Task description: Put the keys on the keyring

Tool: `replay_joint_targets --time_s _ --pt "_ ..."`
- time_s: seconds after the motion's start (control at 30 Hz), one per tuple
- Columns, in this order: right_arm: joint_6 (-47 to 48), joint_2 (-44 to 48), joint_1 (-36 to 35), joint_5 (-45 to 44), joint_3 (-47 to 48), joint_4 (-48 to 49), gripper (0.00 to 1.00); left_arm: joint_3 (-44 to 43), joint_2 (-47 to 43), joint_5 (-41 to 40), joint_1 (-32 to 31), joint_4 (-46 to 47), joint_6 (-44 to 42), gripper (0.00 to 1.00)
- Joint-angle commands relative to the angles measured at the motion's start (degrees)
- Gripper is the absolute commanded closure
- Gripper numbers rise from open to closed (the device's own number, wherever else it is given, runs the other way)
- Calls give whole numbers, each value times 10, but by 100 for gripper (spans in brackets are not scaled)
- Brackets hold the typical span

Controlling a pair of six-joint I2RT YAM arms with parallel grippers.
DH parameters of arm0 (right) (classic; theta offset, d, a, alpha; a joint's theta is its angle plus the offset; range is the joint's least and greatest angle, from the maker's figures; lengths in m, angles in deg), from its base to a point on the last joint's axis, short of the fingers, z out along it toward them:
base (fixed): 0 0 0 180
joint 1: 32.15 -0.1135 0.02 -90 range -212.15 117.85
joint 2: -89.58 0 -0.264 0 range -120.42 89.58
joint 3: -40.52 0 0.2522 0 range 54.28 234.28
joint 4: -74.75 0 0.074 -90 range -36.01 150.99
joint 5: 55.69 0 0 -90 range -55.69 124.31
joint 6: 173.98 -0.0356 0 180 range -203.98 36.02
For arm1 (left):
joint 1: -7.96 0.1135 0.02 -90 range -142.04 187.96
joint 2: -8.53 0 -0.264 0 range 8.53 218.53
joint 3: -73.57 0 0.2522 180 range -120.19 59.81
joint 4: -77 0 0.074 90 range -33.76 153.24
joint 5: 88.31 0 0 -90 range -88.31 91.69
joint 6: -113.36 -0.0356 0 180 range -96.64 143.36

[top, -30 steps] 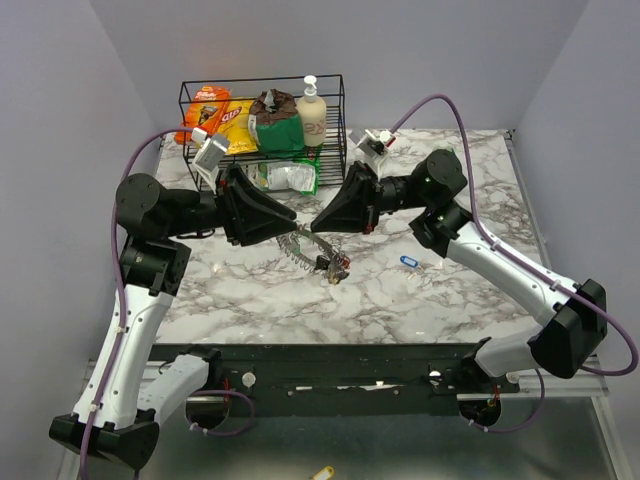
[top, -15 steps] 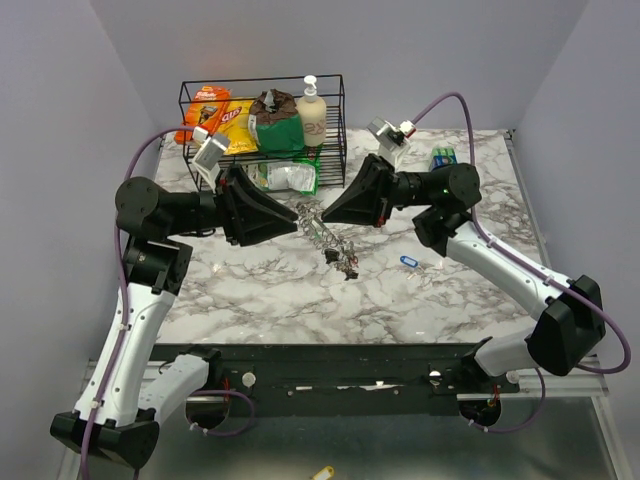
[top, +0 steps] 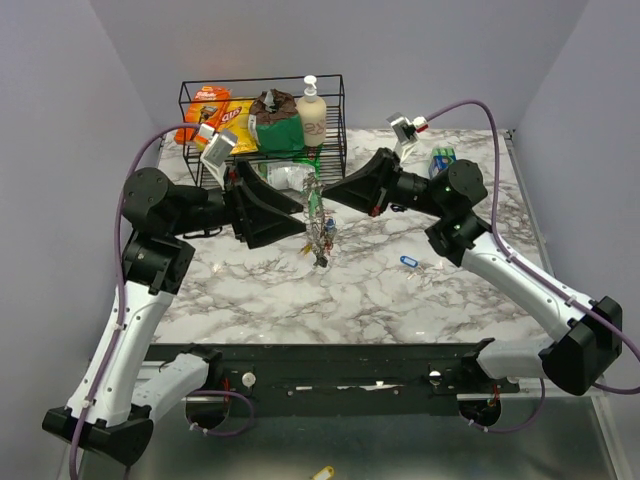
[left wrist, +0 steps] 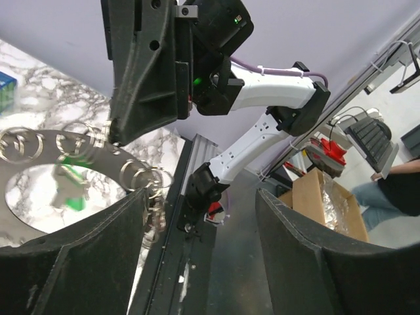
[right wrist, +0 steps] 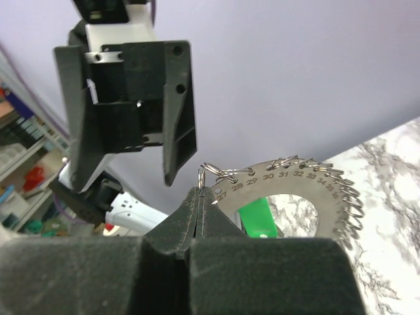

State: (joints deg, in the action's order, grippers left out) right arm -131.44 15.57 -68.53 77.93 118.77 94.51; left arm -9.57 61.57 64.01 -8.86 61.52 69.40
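The right gripper [right wrist: 200, 191], fingers pressed together, pinched a small loop on the rim of the keyring [right wrist: 308, 187] and held it on edge in the air above the marble table [top: 250, 290], between the two arms. The left gripper [top: 298, 216] stood spread wide just beside it. A green key [right wrist: 256, 220] showed through the ring's opening. A blue key [top: 405, 261] lay on the table, apart to the right.

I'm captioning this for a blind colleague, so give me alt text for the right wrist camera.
The right pincer, shut, pinches a small split ring on the rim of the flat, numbered, silvery keyring. A green tag shows through the keyring's hole, and the left pincer hangs open just beyond it.
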Motion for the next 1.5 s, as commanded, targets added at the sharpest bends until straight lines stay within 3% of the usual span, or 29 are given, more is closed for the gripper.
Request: replay_joint_targets --time_s 0.0,0.33,0.57,0.83,1.47 --pt "12 13 2 -68 -1 -33 100 -3 13 -46 -29 -27 -19 23" --pt "11 10 2 -35 2 -21 100 7 41 -98 -38 -49 -59 22" --pt "9 5 2 -9 5 -12 100 18 49 -103 -39 -6 -49 23" --pt "8 2 2 8 2 -5 100 19 61 -105 -39 31 -39 39" --pt "2 3 2 19 -7 8 100 23 80 -104 -42 72 -24 53"
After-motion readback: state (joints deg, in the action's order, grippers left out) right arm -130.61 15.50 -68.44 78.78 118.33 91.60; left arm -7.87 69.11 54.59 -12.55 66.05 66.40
